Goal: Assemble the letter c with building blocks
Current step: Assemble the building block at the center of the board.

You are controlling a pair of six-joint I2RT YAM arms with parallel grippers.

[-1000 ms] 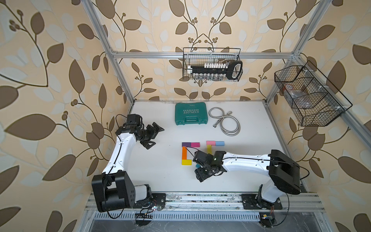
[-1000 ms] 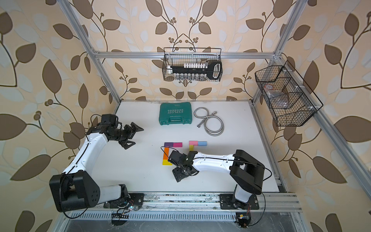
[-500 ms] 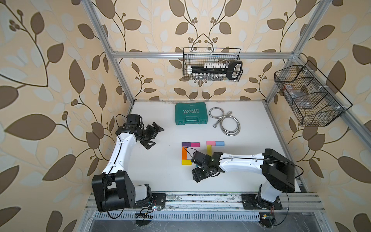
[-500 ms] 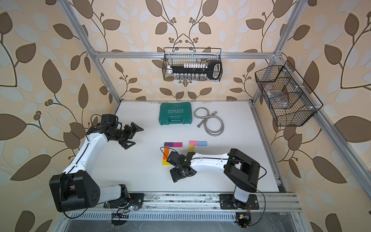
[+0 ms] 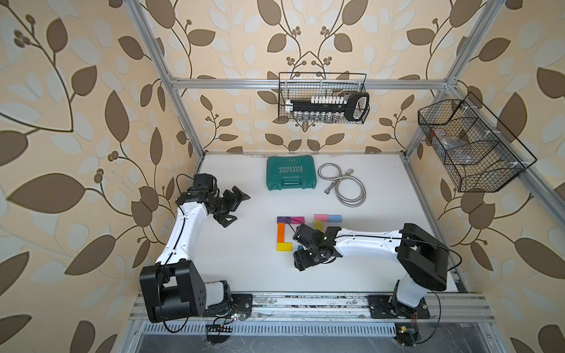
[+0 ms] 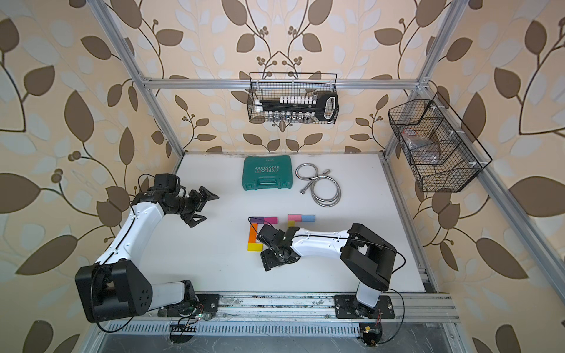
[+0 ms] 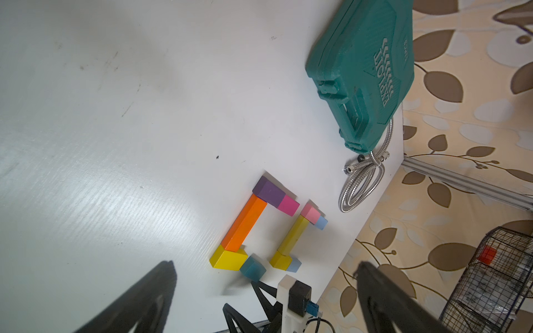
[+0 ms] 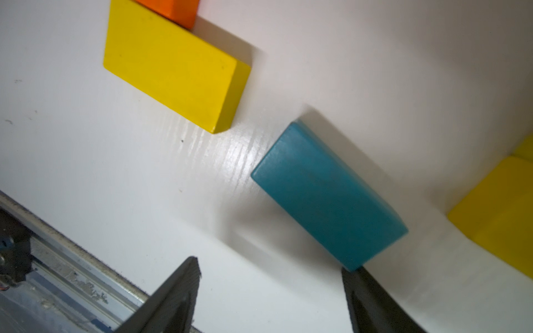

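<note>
left end effector [image 5: 239,207]: jaws spread | right end effector [image 5: 296,248]: jaws spread

A matt, stained finish with faint wood grain is shown by the teal block [image 8: 326,196], while the yellow block [image 8: 173,66] is coated in smooth, satin paint. The white tabletop [image 8: 115,178] is finely ribbed and glossy where light is caught. The green tool case [image 7: 366,66] is moulded in matt, lightly textured plastic. The coiled hose [image 7: 362,166] is sheathed in bright corrugated metal.
</note>
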